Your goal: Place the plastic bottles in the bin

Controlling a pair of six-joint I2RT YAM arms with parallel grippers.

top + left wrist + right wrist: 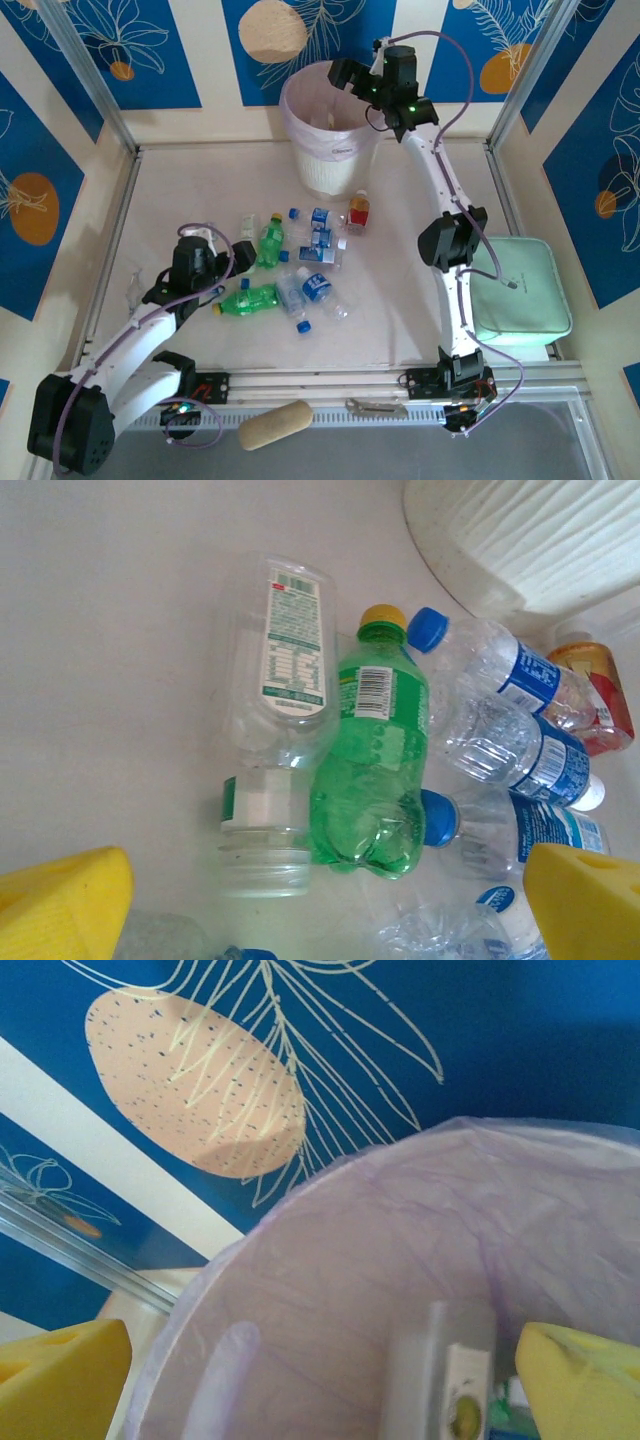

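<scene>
The counter (200, 190) is carrying everything. The bin (330, 170) is standing at 12 o'clock on it. The right gripper (352, 78) is hanging over the bin's rim, jaws wide apart w/ nothing btwn them. The left gripper (320, 905) is hovering at 8 o'clock, jaws also wide apart & empty. The plastic bottles (300, 265) are lying in a heap in the middle. A green bottle (372, 750) is lying right under the left jaws. Step, I think: left is lining up a grab. Next it's needing to go down & squeeze that bottle's middle.
</scene>
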